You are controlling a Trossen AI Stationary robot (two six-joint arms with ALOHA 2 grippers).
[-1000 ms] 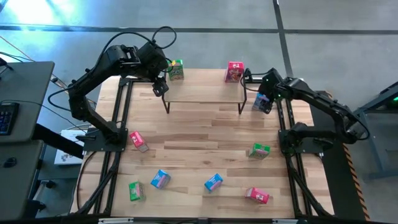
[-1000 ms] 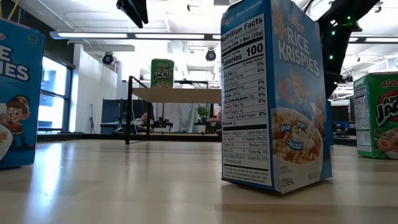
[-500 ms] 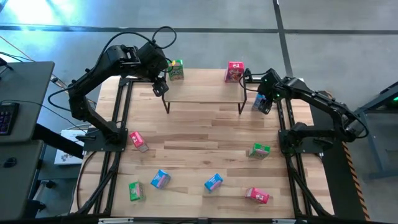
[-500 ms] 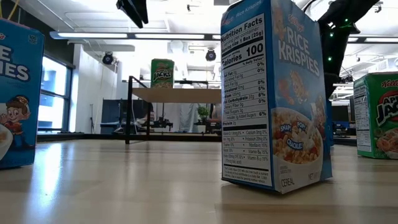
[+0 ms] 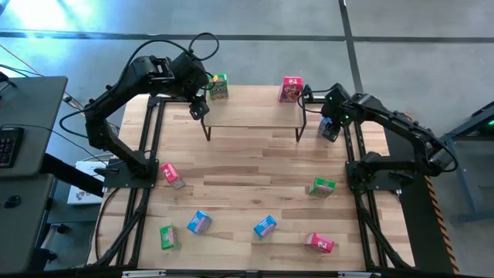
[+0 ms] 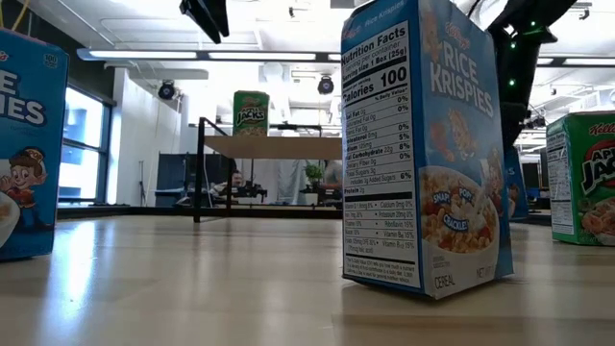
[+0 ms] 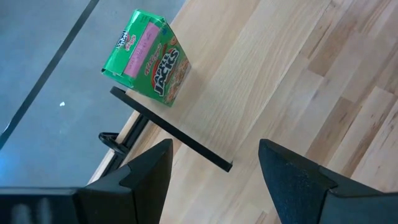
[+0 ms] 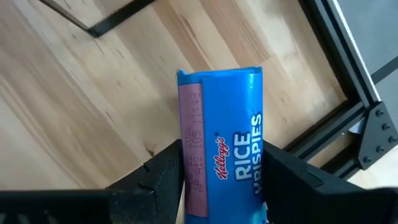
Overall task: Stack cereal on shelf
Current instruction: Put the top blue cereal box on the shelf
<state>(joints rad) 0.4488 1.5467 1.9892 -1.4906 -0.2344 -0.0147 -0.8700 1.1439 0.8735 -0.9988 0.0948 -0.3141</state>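
Cereal came in small printed cardboard boxes, and the right gripper [image 8: 221, 177] was clamped on a blue one [image 8: 225, 134], beside the shelf's [image 5: 255, 116] right end; its dark fingers [image 8: 158, 174] pressed the glossy sides. The left gripper [image 7: 214, 171] hovered with fingers apart above the shelf's left end, near a green box [image 7: 149, 59]. The shelf was a pale wood plank on thin black legs. Nine boxes showed: three green, three blue, three red-pink. Two stood on the shelf, six on the grained table [image 5: 255, 166].

Three green cereal boxes [image 5: 218, 86], three blue [image 5: 265, 225], three red-pink [image 5: 291, 89], one shelf [image 5: 251, 116]
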